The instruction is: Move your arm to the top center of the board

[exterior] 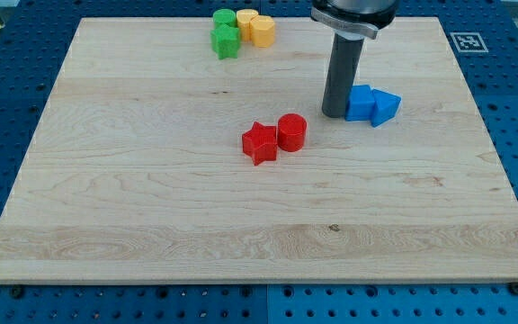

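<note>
Wooden bench on a blue pegboard, carrying eight small blocks in three groups.

Two green blocks, one behind the other, and two yellow blocks, one just beside the other, crowd the top edge left of centre. A red star touches a red cylinder near the middle. A blue cube and a blue wedge sit together at upper right. My tip rests on the wood, touching the blue cube's left side; this tool is a plain rod with nothing to open or close. Top centre lies just right of the yellow blocks. Wide bare wood fills the left and bottom.
</note>
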{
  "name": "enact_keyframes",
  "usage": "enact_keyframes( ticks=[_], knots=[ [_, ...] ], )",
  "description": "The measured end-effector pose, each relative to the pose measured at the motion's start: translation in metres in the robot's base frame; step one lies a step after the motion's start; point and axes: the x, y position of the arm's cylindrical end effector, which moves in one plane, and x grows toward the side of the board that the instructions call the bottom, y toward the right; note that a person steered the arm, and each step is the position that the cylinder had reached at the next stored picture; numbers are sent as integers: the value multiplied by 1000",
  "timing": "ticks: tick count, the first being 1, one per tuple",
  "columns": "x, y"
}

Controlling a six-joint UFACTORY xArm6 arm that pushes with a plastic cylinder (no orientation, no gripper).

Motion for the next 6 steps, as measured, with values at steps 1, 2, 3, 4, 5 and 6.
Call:
enact_keyframes(
  ticks=[1, 2, 3, 4, 5, 6],
  knots=[
    [-14, -8],
    [-73, -30],
    [-113, -32],
    [-123, -32],
    [-167, -32],
    [-207, -34]
  ],
)
